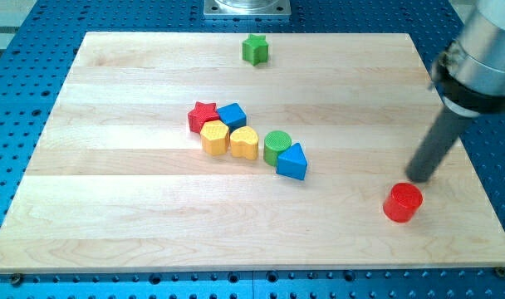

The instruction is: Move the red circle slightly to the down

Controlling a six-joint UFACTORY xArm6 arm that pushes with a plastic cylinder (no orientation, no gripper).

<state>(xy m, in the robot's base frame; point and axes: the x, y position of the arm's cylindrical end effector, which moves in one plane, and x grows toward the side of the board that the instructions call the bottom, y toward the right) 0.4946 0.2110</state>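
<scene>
The red circle (402, 203) lies on the wooden board near the view's lower right. My tip (419, 177) sits just above and slightly right of it, very close to its upper edge; I cannot tell whether it touches. The dark rod slants up to the arm's grey body at the view's upper right.
A cluster lies mid-board: red star (203, 115), blue cube (232, 115), yellow hexagon (214, 138), yellow heart (244, 143), green circle (277, 147), blue triangle (292, 162). A green star (255, 50) sits near the top edge. The board's right edge (477, 178) is close to the red circle.
</scene>
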